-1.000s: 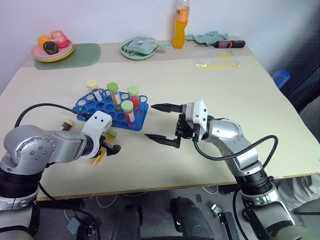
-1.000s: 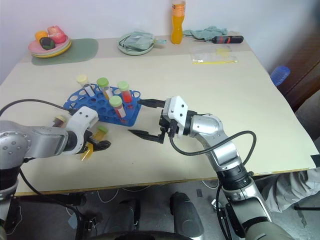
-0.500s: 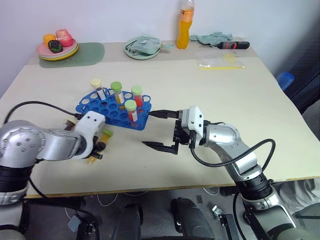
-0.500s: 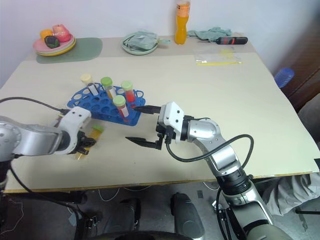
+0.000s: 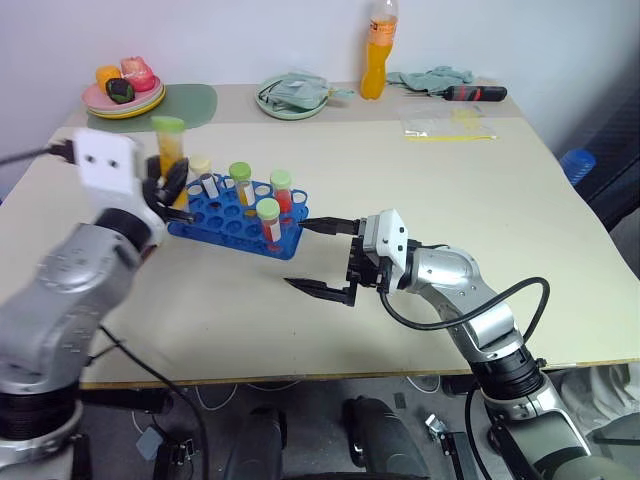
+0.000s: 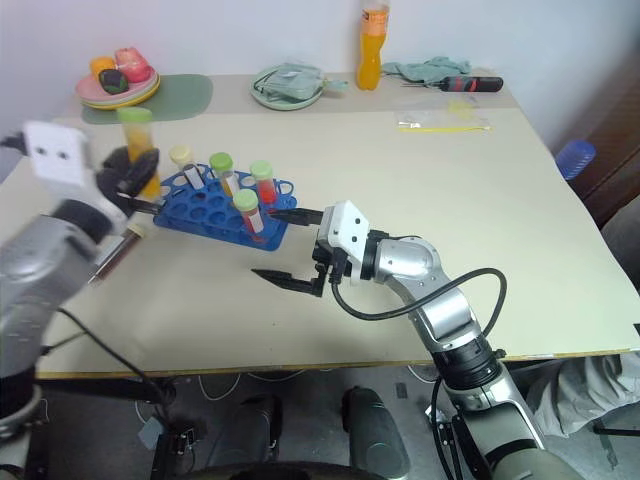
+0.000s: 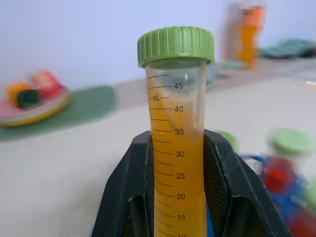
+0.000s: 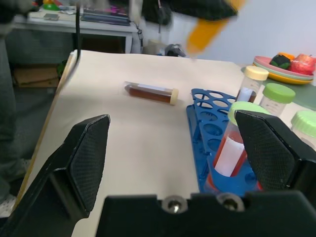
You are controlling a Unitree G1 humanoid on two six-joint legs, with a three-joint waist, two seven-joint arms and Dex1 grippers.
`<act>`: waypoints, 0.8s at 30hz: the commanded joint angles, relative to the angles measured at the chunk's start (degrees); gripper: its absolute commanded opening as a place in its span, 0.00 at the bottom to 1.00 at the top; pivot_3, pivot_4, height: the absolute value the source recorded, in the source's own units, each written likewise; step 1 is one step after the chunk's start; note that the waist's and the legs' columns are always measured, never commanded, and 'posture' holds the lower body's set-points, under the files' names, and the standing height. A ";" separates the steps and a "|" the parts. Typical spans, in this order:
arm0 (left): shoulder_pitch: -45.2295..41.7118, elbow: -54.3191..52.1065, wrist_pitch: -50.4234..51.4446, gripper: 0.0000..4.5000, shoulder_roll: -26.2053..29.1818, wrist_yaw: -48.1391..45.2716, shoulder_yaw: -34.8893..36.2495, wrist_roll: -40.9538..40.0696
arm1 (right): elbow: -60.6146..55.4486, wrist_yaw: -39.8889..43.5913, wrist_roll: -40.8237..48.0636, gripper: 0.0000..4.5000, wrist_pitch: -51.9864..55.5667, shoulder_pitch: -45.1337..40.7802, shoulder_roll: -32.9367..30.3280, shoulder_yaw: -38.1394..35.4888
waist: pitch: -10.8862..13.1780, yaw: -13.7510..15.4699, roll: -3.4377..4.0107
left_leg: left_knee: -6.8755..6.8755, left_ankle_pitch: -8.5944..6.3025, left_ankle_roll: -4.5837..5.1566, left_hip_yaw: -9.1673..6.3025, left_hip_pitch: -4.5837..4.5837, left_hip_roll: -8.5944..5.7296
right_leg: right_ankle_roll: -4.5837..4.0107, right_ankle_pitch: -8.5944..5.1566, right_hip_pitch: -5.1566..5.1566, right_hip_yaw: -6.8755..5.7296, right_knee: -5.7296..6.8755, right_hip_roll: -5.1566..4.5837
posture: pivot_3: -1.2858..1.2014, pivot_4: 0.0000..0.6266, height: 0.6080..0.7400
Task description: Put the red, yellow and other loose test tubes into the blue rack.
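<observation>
Above the rack's point(image 5: 235, 212) left end: left end effector point(image 7: 177, 163) clamps yellow tube point(image 7: 177, 148), upright, cap up. Right wrist view adds maroon tube point(image 8: 150, 92) lying flat on worktop point(image 8: 133, 143). Right end effector point(image 5: 318, 258) wide, empty.

yellow tube point(image 7: 177, 148) upright, maroon tube point(image 8: 150, 92) lying

Beige table point(image 5: 420, 180) stands against a plain pale wall point(image 5: 250, 30). Dark floor point(image 5: 300, 430) below the near edge, with cables. A second desk point(image 8: 74, 22) stands beyond the table's end, cluttered, details blurred.
</observation>
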 commanded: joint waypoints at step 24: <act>-1.32 27.70 -36.20 0.19 -19.65 -15.00 -3.78 21.33 | -5.06 -5.08 1.12 1.00 2.93 1.66 -0.66 -2.21 | 0.00 -0.45 0.00 | 0.02 -0.01 0.03 -0.04 0.01 0.02 | 0.00 0.00 -0.05 -0.03 0.14 0.02 | 0.52 0.24 1.00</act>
